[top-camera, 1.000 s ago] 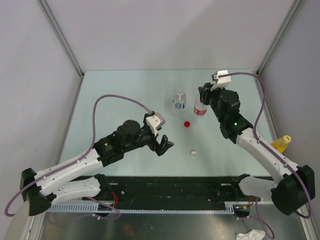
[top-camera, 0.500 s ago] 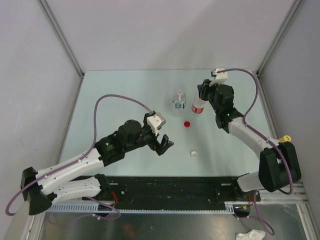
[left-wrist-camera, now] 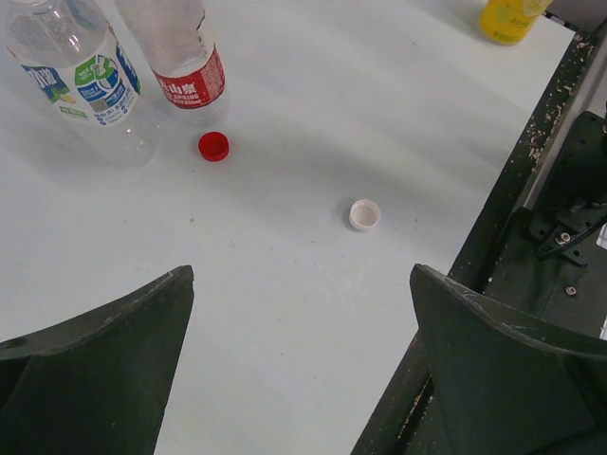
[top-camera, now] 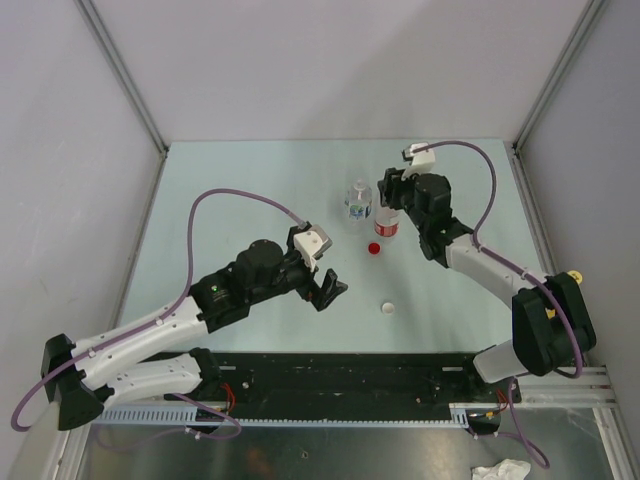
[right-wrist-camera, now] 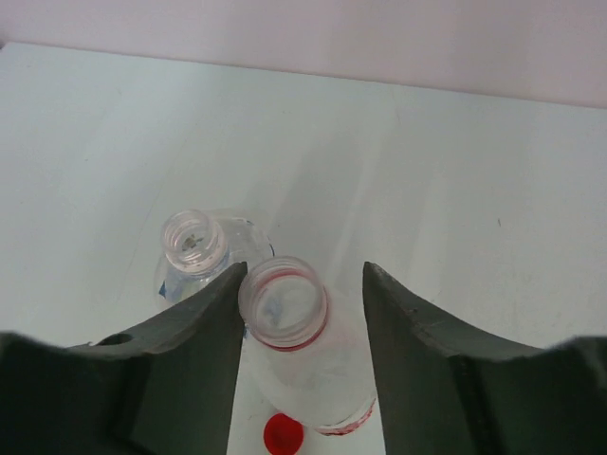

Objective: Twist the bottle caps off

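Observation:
Two bottles stand uncapped at the back: the blue-green label bottle (top-camera: 358, 200) (left-wrist-camera: 81, 81) (right-wrist-camera: 194, 239) and the red label bottle (top-camera: 386, 222) (left-wrist-camera: 185, 57) (right-wrist-camera: 283, 301). The red cap (top-camera: 374, 248) (left-wrist-camera: 213, 146) (right-wrist-camera: 284, 435) and the white cap (top-camera: 388, 308) (left-wrist-camera: 364, 214) lie loose on the table. My right gripper (top-camera: 388, 195) (right-wrist-camera: 303, 284) is open, its fingers on either side of the red label bottle's neck; the left finger touches it, the right stands apart. My left gripper (top-camera: 330, 290) (left-wrist-camera: 303, 360) is open and empty, above the table near the white cap.
The bottle with orange-yellow liquid (top-camera: 573, 274) (left-wrist-camera: 512, 17) stands at the right edge, mostly hidden behind my right arm's base. Grey walls close in the table (top-camera: 250, 200) on three sides. The black rail (left-wrist-camera: 569, 142) runs along the near edge.
My right arm has swung left, and the red label bottle between its fingers has moved left, closer to the blue-green label bottle. The left arm has not moved.

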